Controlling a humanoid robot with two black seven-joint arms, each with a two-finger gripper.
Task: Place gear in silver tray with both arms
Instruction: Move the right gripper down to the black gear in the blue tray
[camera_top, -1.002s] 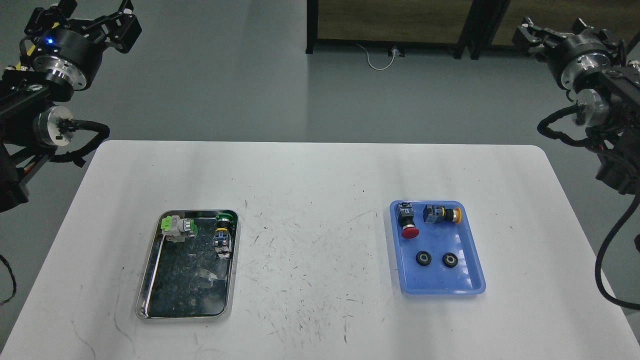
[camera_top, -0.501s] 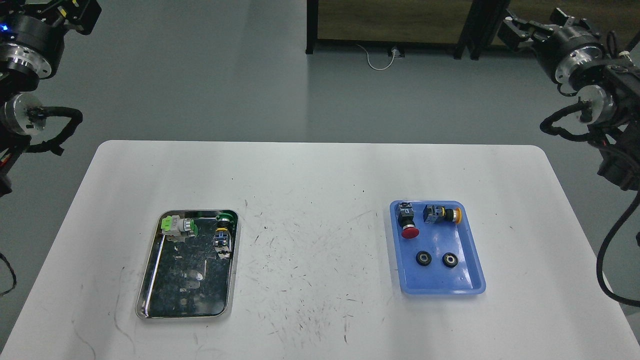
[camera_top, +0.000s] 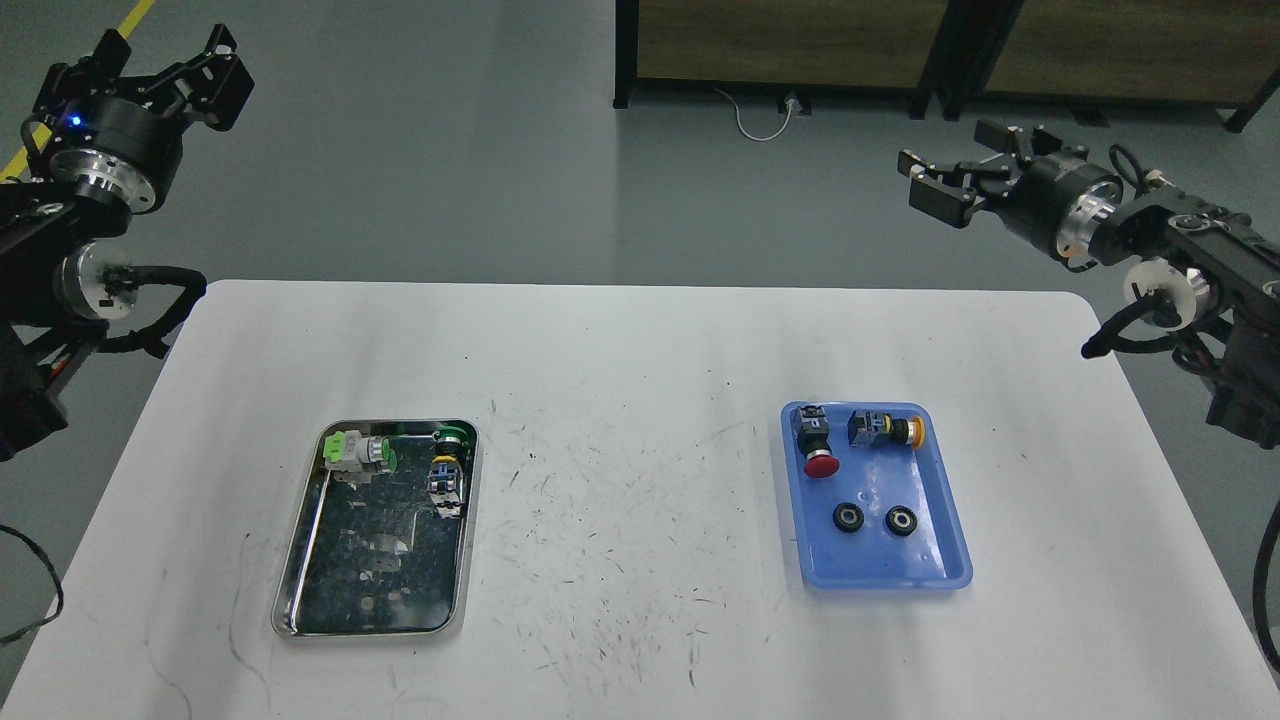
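Observation:
Two small black gears (camera_top: 848, 517) (camera_top: 901, 520) lie side by side in the blue plastic tray (camera_top: 940, 570) on the right of the table. The silver tray (camera_top: 300, 560) lies on the left and holds a green-and-grey switch (camera_top: 357, 452) and a green-capped switch (camera_top: 446, 470). My left gripper (camera_top: 170, 75) is up at the far left, beyond the table, open and empty. My right gripper (camera_top: 950, 180) is up at the far right, beyond the table's back edge, open and empty. Both are far from the gears.
The blue tray also holds a red-capped button (camera_top: 816, 447) and a yellow-capped button (camera_top: 884, 429). The white table (camera_top: 640, 400) is scuffed in the middle. Grey floor, a white cable (camera_top: 760, 118) and dark furniture legs lie beyond the back edge.
My right gripper has swung left and down towards the table's back edge. My left gripper went up and left partly out of view, then came back into view at the upper left.

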